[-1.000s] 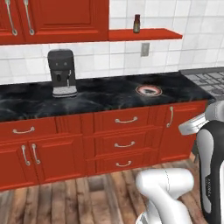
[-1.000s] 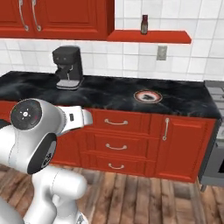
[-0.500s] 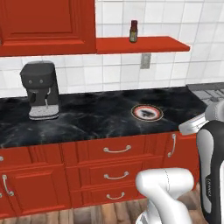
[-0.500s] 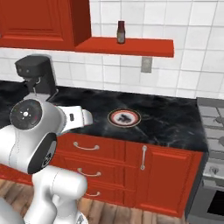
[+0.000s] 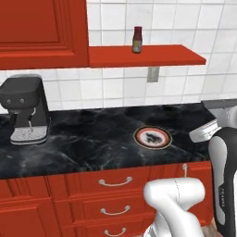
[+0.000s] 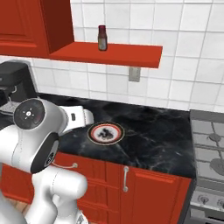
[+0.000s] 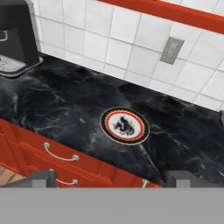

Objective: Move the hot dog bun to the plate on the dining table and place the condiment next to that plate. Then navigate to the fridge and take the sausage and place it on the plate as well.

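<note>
Up at twelve o'clock on the shelf (image 5: pixel 148 55) stands your condiment (image 5: pixel 137 39); raise the spread, empty end effector (image 7: pixel 109 178) toward it.

You have open black counter (image 5: pixel 92 143) all around the small white plate (image 5: pixel 152 137), coffee machine (image 5: pixel 25 115) blocks at nine o'clock, red shelf (image 5: pixel 143 55) with condiment (image 5: pixel 137 40) overhangs at twelve.

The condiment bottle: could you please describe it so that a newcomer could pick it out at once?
Look at the white tiled wall above the black marble counter, then at the red shelf beside the upper cabinet. The condiment bottle stands upright there, alone, small, with a dark red cap and a pale label, well above the rimmed white plate.
</note>
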Available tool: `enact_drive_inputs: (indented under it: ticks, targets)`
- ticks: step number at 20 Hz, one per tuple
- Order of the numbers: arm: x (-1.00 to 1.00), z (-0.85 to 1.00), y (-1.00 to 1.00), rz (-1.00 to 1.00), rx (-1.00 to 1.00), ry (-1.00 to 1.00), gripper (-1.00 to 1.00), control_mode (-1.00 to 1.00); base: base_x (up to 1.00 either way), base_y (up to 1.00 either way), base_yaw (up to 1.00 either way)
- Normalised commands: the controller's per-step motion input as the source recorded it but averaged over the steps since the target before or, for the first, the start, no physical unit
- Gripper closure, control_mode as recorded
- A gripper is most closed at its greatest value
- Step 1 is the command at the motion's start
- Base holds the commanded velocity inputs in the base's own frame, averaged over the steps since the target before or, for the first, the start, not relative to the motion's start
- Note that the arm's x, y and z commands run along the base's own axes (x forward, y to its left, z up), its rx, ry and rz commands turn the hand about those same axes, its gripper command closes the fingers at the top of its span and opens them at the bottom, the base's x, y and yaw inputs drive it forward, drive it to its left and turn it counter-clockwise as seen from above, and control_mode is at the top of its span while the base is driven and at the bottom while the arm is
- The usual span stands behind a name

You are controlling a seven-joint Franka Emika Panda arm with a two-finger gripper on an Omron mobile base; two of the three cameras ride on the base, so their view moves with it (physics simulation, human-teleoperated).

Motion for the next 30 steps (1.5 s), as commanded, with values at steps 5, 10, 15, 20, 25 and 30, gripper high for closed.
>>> enact_drive_inputs:
  ticks: [5,10,15,20,25,30]
  targets:
    - [0.0,0.0,0.0,0.0,0.0,0.0,-1.0,1.0,0.36,0.0,-0.1]
    - [0.0,0.0,0.0,0.0,0.0,0.0,-1.0,1.0,0.63,0.0,-0.06]
    - [0.0,0.0,0.0,0.0,0.0,0.0,-1.0,1.0,0.72,0.08,0.0]
    - [0.0,0.13,0.0,0.0,0.0,-0.08,-1.0,-1.0,0.21,0.05,0.0]
    - [0.0,0.55,0.13,0.0,0.0,-0.21,-1.0,-1.0,0.0,0.0,0.0]
    - [0.0,0.7,0.1,0.0,0.0,-0.17,-1.0,-1.0,0.0,0.0,0.0]
